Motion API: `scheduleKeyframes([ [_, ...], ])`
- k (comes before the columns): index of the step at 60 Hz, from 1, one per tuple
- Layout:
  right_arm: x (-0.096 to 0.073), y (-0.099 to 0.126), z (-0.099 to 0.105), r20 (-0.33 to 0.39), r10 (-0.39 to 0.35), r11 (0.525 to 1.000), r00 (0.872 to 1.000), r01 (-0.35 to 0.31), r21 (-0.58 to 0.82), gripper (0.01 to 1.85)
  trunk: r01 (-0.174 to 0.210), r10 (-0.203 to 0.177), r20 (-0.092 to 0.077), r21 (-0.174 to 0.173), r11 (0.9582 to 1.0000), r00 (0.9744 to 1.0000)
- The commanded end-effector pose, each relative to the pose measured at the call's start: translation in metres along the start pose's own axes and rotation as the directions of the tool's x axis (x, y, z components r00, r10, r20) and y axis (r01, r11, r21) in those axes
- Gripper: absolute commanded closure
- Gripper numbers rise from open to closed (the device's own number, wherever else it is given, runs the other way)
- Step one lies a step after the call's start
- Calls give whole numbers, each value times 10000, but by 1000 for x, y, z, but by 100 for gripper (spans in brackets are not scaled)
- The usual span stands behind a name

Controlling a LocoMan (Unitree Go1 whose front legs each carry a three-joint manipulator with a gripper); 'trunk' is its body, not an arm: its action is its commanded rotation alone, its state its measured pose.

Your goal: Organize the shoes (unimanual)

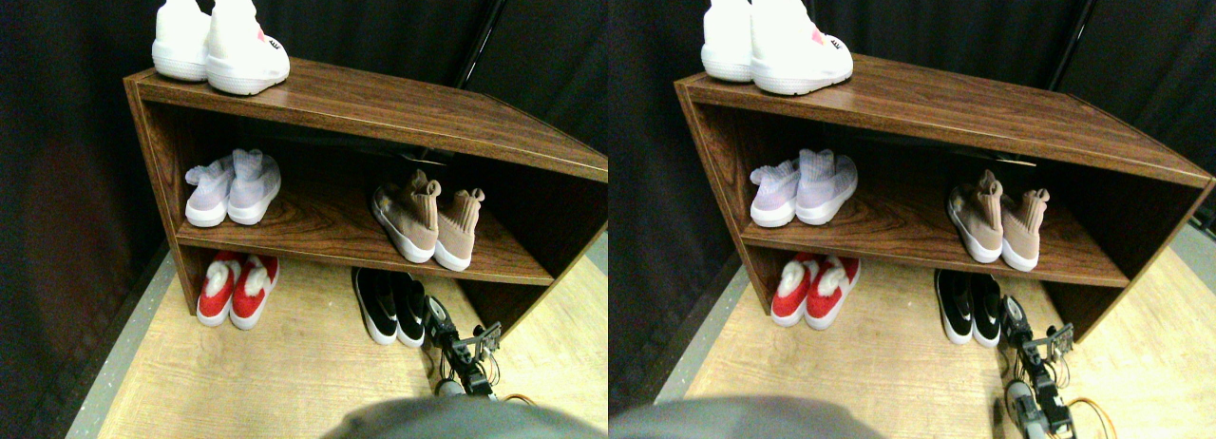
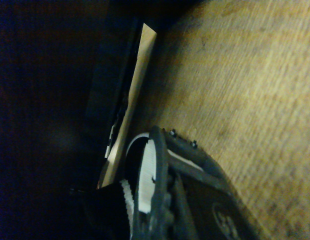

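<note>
Black slip-ons [image 1: 391,307] on floor under shelf [image 1: 361,102]; claw [image 1: 439,317] touching right one, jaw state unclear.

Stereo high frontal, wrist floor-level close

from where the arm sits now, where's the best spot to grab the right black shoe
Probably the heel collar of the right black shoe: the tool sits just beside it, on the right. Come from the front right along the floor, one jaw inside the opening.

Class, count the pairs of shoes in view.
5. White pair atop the shelf; lavender pair and tan pair on the middle board; red pair and black pair on the floor.
</note>
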Motion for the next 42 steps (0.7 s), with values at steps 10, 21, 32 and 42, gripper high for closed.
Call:
scheduleKeyframes([
  [10,-2,8,-1,-63,460,9989,9989,-460,-22,180,-62,60,-73,-259,9996,10000],
  [21,-4,15,8,478,586,9971,9971,-561,-516,180,53,-53,31,-191,9998,10000],
  [32,-9,29,22,420,918,9911,9949,-872,-1009,180,230,-229,151,-83,9997,9996],
  [42,-24,45,28,245,1286,9836,9914,-1244,-1308,180,370,-370,350,7,9993,9987],
])
